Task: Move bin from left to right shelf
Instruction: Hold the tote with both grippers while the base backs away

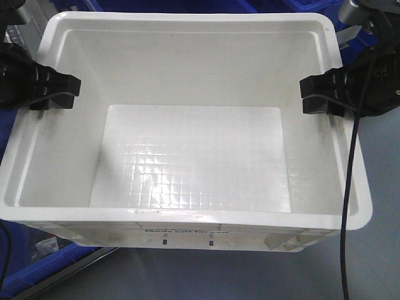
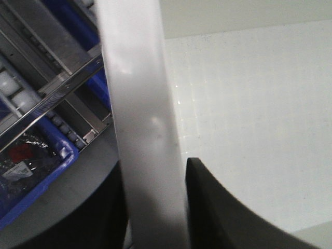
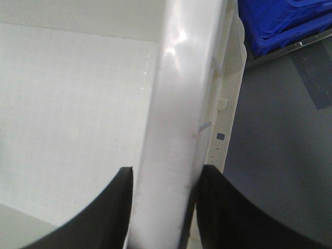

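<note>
White bin (image 1: 187, 25) hangs empty over grey floor (image 1: 262, 275), no surface seen under it. Left gripper (image 1: 61, 92) and right gripper (image 1: 317, 97) fingers (image 3: 233, 207) clamp opposite side rims. Risk: uneven travel twists the rims, grip slips, bin tilts or drops.

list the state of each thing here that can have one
white bin, upright, empty, gripped at both side rims
left hand, shut on the white bin's left rim, one finger inside, one outside
right hand, shut on the white bin's right rim, likewise
blue bin, partly in view, something bagged inside
</note>
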You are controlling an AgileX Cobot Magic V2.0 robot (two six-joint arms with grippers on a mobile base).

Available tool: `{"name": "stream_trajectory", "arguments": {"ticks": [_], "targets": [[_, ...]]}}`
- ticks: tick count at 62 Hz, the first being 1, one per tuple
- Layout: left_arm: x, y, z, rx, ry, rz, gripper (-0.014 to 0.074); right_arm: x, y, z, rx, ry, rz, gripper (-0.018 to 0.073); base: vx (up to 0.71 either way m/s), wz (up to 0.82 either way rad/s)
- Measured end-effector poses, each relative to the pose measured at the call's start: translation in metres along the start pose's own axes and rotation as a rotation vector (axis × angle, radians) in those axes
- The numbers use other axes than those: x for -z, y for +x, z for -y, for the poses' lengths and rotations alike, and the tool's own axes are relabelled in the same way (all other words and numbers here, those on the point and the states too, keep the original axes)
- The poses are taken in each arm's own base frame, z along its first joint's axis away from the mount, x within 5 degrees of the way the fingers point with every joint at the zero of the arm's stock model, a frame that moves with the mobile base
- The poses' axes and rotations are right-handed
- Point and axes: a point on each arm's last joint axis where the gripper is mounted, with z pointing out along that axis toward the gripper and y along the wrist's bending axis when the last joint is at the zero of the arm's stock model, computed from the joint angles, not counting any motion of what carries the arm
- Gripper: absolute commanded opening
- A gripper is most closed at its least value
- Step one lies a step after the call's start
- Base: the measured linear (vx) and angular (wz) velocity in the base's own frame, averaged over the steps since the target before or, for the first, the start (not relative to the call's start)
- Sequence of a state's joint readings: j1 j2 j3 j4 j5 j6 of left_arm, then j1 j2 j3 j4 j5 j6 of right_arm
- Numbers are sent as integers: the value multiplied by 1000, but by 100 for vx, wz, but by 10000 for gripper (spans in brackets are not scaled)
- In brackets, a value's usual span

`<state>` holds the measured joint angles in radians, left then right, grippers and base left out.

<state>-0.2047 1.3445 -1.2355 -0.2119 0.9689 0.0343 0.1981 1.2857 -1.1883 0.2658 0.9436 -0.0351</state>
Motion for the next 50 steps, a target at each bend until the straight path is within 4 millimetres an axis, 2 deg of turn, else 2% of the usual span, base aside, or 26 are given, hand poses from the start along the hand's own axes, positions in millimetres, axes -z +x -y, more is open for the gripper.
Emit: {"name": "stream_trajectory", "arguments": {"ticks": [50], "targets": [[0,0,0,-1,-1,0,-8,0,0,0,0,0,0,-4,6,-36]]}}
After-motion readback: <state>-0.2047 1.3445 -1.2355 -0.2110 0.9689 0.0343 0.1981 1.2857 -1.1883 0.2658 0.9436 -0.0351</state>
